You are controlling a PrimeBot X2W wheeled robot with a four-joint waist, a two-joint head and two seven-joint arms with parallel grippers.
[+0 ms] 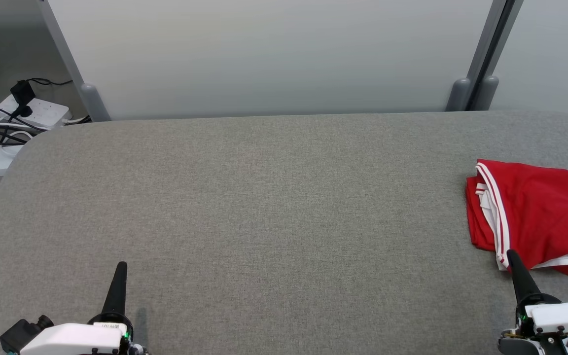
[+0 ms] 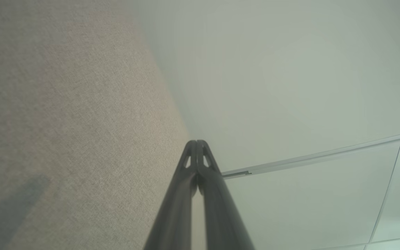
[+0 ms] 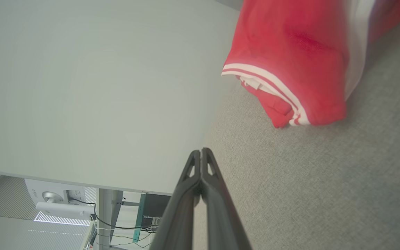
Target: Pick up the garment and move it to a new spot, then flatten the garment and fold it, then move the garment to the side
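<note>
My left gripper (image 1: pixel 122 266) and right gripper (image 1: pixel 511 254) clenched, empty. Red white-striped garment (image 1: pixel 540 212) at tabletop (image 1: pixel 264 197) right edge. Wrist label (image 1: pixel 113 325) unreadable.

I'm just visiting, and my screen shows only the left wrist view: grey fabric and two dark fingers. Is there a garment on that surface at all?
Observer: Yes. A red garment with white stripes lies bunched at the right end of the grey surface.
Operator: Is anything holding it?
Observer: No. The right gripper is shut on nothing, and its tip sits just short of the garment's near edge.
Operator: Anything beyond the surface?
Observer: A white power strip with dark cables sits past the far left corner.
</note>
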